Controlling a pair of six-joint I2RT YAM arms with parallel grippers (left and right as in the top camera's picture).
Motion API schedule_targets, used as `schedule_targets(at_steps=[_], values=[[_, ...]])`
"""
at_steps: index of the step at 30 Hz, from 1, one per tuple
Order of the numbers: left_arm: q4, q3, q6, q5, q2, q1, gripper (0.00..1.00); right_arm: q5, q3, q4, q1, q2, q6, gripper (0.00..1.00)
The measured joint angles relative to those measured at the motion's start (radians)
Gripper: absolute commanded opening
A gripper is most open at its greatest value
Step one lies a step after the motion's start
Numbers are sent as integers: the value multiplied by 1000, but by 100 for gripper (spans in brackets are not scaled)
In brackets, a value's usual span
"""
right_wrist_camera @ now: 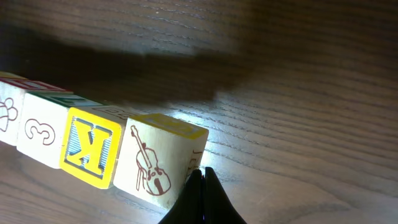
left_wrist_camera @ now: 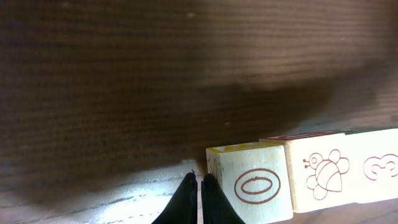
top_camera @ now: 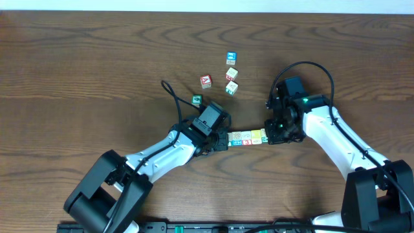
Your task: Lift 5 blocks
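Wooden blocks line up between closed left fingers and right fingers.

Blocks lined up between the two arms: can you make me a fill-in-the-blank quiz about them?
In the row of blocks, the yellow block shows the letter ___.
Left wrist view: the middle block pictures a ___.
The left fingers and the right fingers are both ___.
Missing words: K, bee, shut.

The blocks are smooth pale wood with printed faces; the table is dark grained wood, faintly glossy.
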Motion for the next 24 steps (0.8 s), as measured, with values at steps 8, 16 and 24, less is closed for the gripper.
schedule_targets(at_steps=[8,16,24], values=[[3,0,-9,0,4,0,7,8,-2,18,2,0,0,1],[3,0,-14,2,6,-1,7,11,-71,79,2,0,5,1],[3,0,-14,7,20,-2,7,9,-84,95,2,0,9,1]])
